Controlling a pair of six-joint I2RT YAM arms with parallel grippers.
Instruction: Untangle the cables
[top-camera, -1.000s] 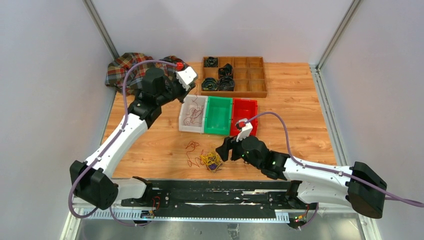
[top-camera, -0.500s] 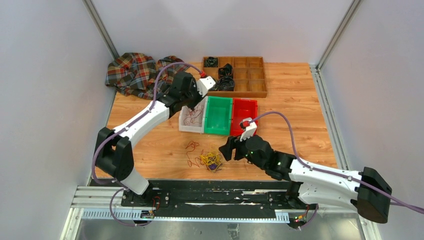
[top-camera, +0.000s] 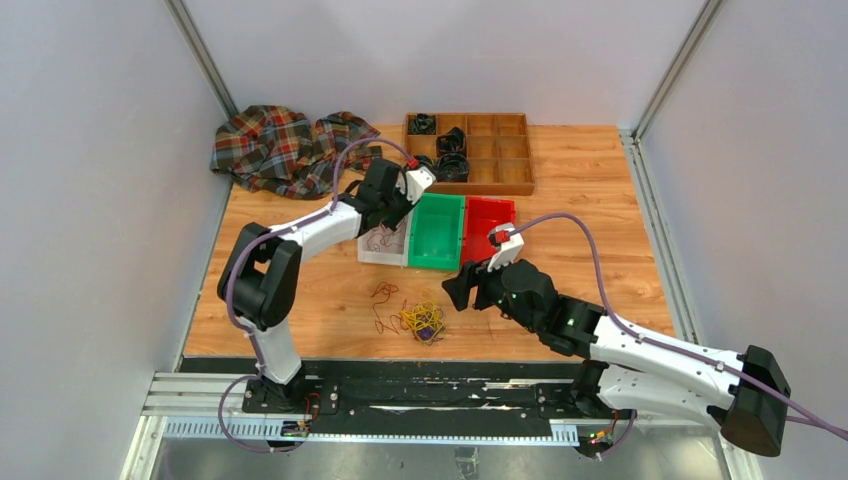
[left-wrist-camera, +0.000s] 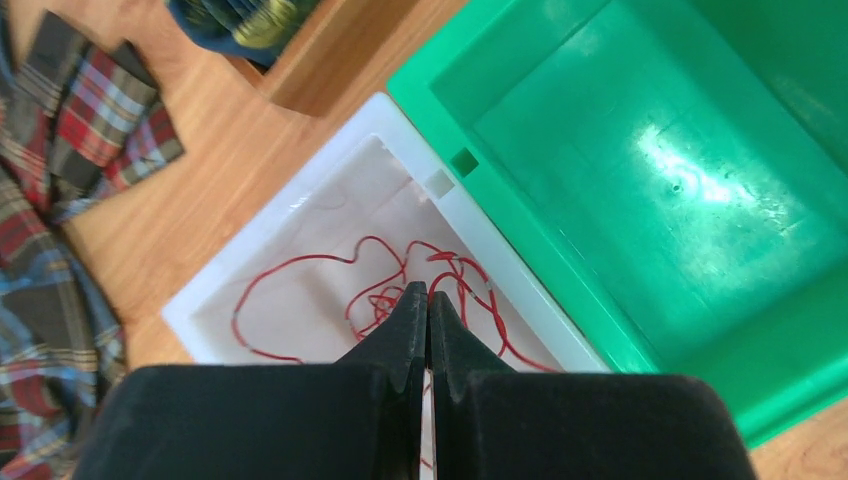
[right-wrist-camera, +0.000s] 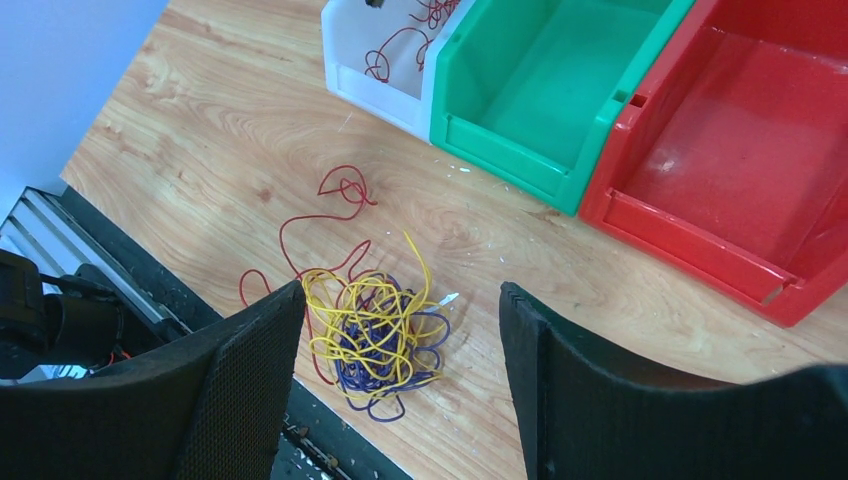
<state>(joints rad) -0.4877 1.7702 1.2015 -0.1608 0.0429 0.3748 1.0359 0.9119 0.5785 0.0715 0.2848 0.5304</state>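
Over white bin (left-wrist-camera: 290, 190) | left claw (left-wrist-camera: 428, 300) clenched above loose red cables (left-wrist-camera: 380, 300) | right claw (right-wrist-camera: 400, 300) released over tabletop (right-wrist-camera: 200, 150) tangle (right-wrist-camera: 375, 330) | risk: a blunt grab may lift the whole tangle, tightening it

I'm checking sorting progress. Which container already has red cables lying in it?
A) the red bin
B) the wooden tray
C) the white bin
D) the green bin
C: loose red cables lie on the floor of the white bin, while the green bin and the red bin show bare floors.
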